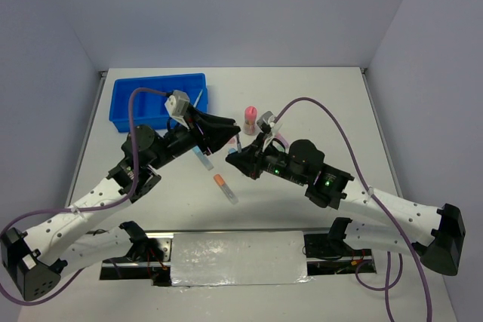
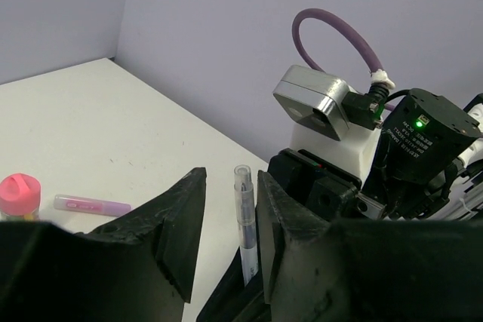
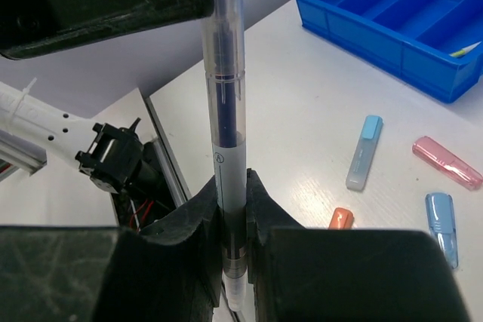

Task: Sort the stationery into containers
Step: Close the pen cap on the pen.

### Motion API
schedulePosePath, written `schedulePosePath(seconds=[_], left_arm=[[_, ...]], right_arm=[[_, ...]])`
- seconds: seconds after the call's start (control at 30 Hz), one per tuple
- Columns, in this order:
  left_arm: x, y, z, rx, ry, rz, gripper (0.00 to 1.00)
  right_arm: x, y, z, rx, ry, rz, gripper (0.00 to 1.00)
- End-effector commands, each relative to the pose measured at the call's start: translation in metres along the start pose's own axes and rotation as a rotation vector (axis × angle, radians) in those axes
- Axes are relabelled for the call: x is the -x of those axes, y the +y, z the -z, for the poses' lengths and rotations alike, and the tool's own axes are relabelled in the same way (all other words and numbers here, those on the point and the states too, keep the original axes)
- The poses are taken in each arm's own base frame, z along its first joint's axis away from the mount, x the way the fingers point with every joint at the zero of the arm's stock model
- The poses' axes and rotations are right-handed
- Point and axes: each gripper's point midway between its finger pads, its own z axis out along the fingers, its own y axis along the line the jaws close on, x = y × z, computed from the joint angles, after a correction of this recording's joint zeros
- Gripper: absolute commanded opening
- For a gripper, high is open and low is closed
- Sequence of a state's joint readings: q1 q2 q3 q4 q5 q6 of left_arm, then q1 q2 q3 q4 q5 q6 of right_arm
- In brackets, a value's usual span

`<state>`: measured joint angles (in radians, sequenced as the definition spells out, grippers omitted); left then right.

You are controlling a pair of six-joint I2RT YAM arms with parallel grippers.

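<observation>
My right gripper (image 1: 235, 157) (image 3: 232, 194) is shut on a clear pen with a dark blue core (image 3: 225, 96) and holds it upright above the table. My left gripper (image 1: 230, 135) (image 2: 226, 186) is open, and its jaws straddle the pen's upper end (image 2: 245, 224). The pen lies close against the right finger, with a wide gap to the left finger. The blue divided tray (image 1: 155, 99) (image 3: 400, 13) stands at the back left with a thin yellow pen (image 3: 466, 48) inside. Loose on the table are a pink-capped cylinder (image 1: 250, 120) (image 2: 19, 194), a purple marker (image 2: 90, 205), an orange marker (image 1: 224, 188) and a light blue marker (image 3: 364, 152).
A pink marker (image 3: 447, 164) and another blue marker (image 3: 441, 228) lie near the light blue one. The two arms meet over the table's middle. A metal mounting rail (image 1: 238, 258) runs along the near edge. Grey walls close the sides and back.
</observation>
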<state>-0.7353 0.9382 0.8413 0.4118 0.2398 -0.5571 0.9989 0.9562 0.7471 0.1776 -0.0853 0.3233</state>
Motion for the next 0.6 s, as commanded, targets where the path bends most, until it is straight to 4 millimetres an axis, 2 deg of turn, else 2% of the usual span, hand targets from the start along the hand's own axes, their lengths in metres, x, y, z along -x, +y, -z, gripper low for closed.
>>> schedulePosePath(seconds=[0.0, 0.07, 0.17, 0.2, 0.27, 0.3, 0.37, 0.5, 0.53, 0.57], left_arm=[[0.018, -0.01, -0.003, -0.035, -0.053, -0.007, 0.45], [0.01, -0.008, -0.003, -0.038, -0.036, 0.009, 0.41], [0.001, -0.01, -0.004, -0.057, -0.013, 0.033, 0.24], [-0.002, -0.009, -0.004, -0.062, -0.009, 0.042, 0.15], [-0.009, -0.008, -0.003, -0.063, -0.001, 0.061, 0.08], [-0.016, -0.005, -0.002, -0.059, 0.012, 0.074, 0.0], [-0.019, -0.005, -0.001, -0.062, 0.013, 0.096, 0.0], [-0.049, 0.002, 0.003, -0.052, 0.071, 0.157, 0.0], [-0.056, 0.001, 0.004, -0.052, 0.087, 0.172, 0.0], [-0.064, 0.003, 0.005, -0.049, 0.104, 0.186, 0.0]], right_arm=[[0.022, 0.007, -0.002, 0.013, -0.047, 0.02, 0.0], [0.026, 0.008, -0.003, 0.013, -0.052, 0.022, 0.0], [0.032, 0.01, -0.006, 0.015, -0.059, 0.034, 0.0], [0.036, 0.01, -0.007, 0.012, -0.061, 0.046, 0.0], [0.046, 0.012, -0.01, 0.01, -0.069, 0.058, 0.0], [0.054, 0.015, -0.012, 0.017, -0.077, 0.073, 0.0], [0.063, 0.018, -0.014, 0.019, -0.09, 0.089, 0.0], [0.095, 0.011, -0.02, -0.009, -0.134, 0.148, 0.0], [0.114, 0.016, -0.019, 0.002, -0.167, 0.158, 0.0], [0.123, 0.016, -0.019, 0.006, -0.182, 0.166, 0.0]])
